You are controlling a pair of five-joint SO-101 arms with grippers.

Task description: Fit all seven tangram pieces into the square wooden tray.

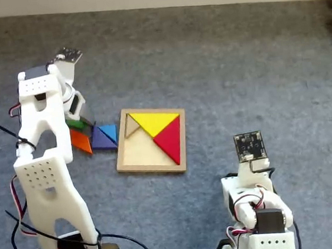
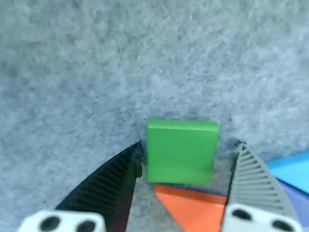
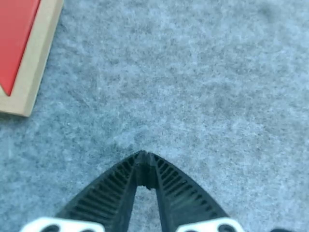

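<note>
The green square point(image 2: 181, 152) lies on the carpet point(image 1: 237, 63), touching the orange parallelogram point(image 2: 193, 208), with the purple point(image 1: 101, 138) and blue point(image 1: 110, 132) triangles between it and the tray point(image 1: 152, 166). The tray holds a yellow point(image 1: 153, 123) and a red triangle point(image 1: 170, 139). The left gripper point(image 2: 188, 147) is spread wide around the square, gripping nothing. The right gripper point(image 3: 145, 157) is closed and empty over bare carpet near a tray corner.

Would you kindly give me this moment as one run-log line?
left hand: open astride green square | right hand: shut over carpet | tray: holds yellow triangle, red triangle
</note>
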